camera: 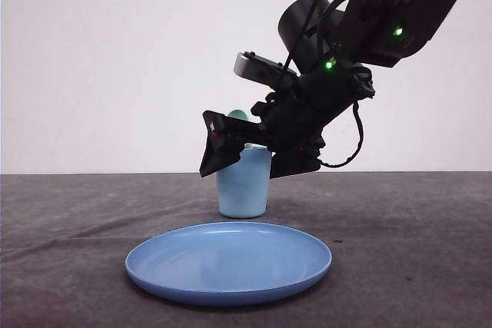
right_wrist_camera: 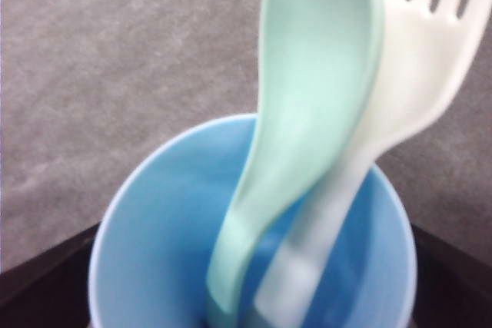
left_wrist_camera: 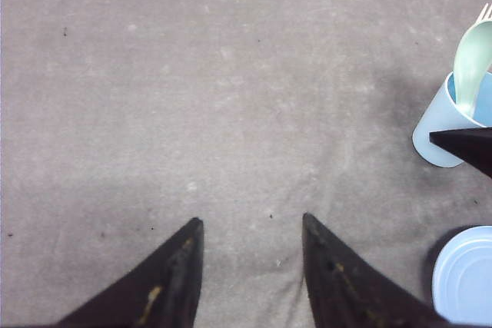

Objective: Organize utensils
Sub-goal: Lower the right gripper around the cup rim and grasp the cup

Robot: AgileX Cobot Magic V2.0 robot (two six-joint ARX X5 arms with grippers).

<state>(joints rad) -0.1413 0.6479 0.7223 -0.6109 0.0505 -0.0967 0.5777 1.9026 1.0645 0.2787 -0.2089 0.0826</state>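
1. Spoon (camera: 238, 115): front view, only the bowl tip visible above the right pincer (camera: 257, 151).
2. Cup (camera: 244, 184): upper rim hidden by that pincer.
3. Fork (right_wrist_camera: 400, 105): tines cut off at 1 o'clock; handle blurred inside the cup.
4. Plate (left_wrist_camera: 463, 278): cropped at 4 o'clock.

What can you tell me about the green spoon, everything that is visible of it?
The spoon is mint green, smooth and looks like plastic, with an oval bowl and a narrow handle. It stands handle-down in the light blue cup, leaning, with its bowl above the rim. The white fork stands close beside it in the same cup. The left wrist view shows it too, bowl above the rim.
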